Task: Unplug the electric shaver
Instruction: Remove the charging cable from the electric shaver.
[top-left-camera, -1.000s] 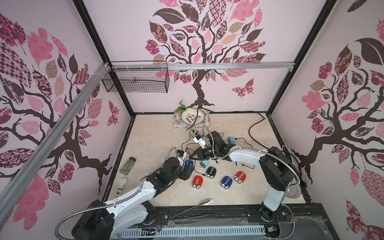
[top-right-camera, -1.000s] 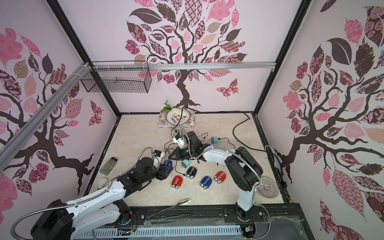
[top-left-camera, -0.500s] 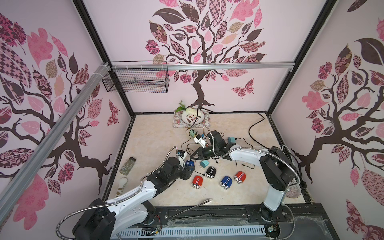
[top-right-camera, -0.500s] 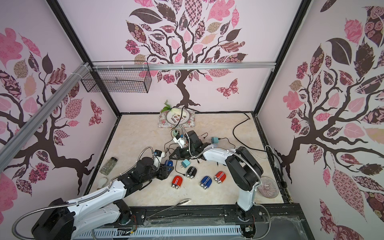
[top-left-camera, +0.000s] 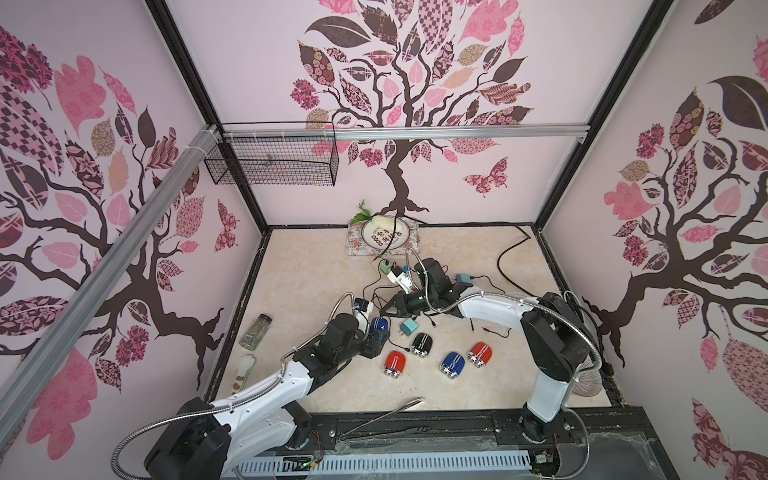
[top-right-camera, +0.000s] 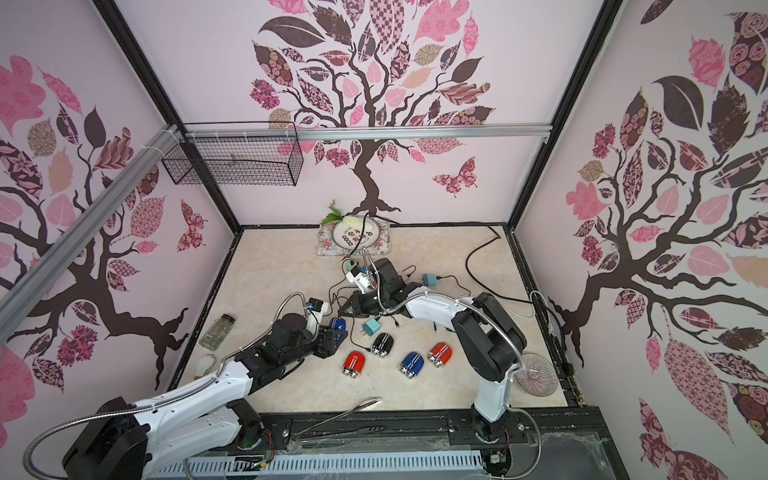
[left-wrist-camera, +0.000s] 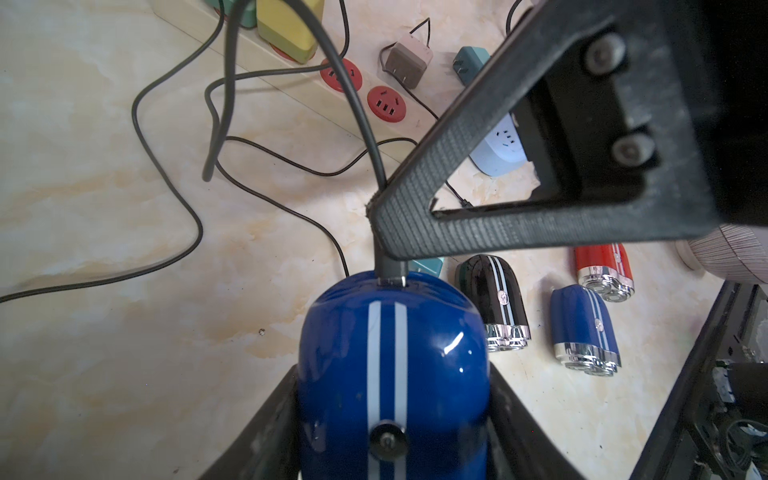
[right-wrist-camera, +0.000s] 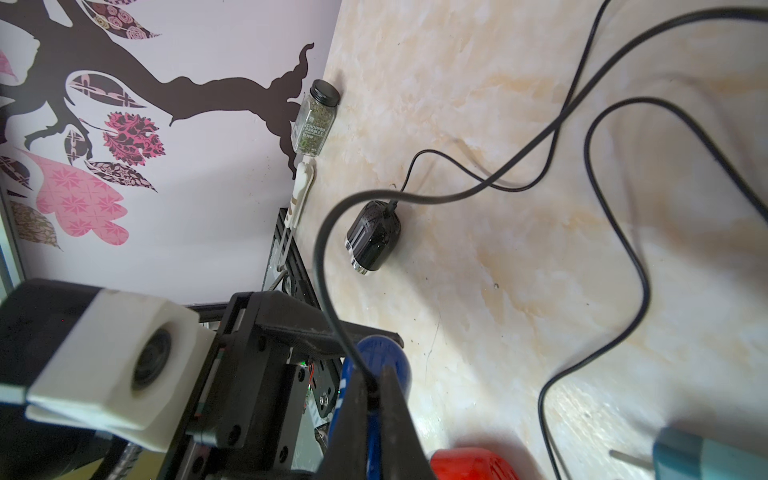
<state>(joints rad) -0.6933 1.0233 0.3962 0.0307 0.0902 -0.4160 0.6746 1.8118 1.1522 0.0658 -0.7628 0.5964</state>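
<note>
**Blue shaver (left-wrist-camera: 392, 324), cord attached: near the power strip (left-wrist-camera: 345, 95), on its side toward the arm bases.**

Held across its two sides by the left claw (left-wrist-camera: 392, 368). The right claw (right-wrist-camera: 374, 384) is clenched on the cord (right-wrist-camera: 322, 249) just above the plug (left-wrist-camera: 390, 270), which sits in the shaver's domed end. Shell: hard glossy plastic, rounded, white double stripe; probably light and slippery, so a side grip suits. Cord: thin, black, limp; likely to slip if tugged. Plug: short stiff grey sleeve and the better hold, to be pulled straight out along the shaver's length.
</note>
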